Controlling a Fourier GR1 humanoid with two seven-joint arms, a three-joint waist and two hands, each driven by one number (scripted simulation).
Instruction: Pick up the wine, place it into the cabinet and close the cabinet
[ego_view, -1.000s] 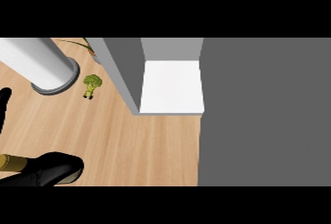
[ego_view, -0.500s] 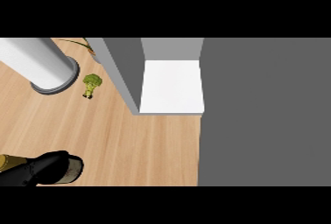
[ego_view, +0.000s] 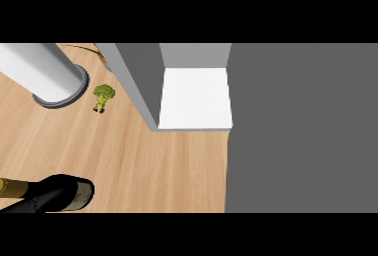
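1. Flat grey panel (ego_view: 303, 130): fills the view's right side from top to bottom. It borders the cabinet opening and the counter edge.
2. Wooden counter (ego_view: 148, 160): light plank grain, taking up the left and middle of the view.
3. Cabinet (ego_view: 136, 80): grey wall rising from the counter. Its white inner floor (ego_view: 196, 97) is exposed at centre top between that wall and the grey panel, and nothing lies on it.
4. Pale grey cylinder (ego_view: 33, 67): enters from the upper left corner, tilted. It ends in a darker ring on the counter.
5. Wine (ego_view: 63, 192): dark bottle at the lower left corner, standing upright, seen from above. The gold-foiled neck runs off the left edge and the butt end shows on the side toward the cabinet, well apart from it. The bottle is outside the cabinet.
6. Broccoli (ego_view: 102, 94): small green floret on the counter, between the cylinder's ring and the cabinet wall.
7. Thin green stem (ego_view: 88, 49): curved, at the top edge.
8. Robot hand: none can be told apart from the black bottle. Whether fingers are spread, pressed together or pinching cannot be told, so no item can be placed relative to it.
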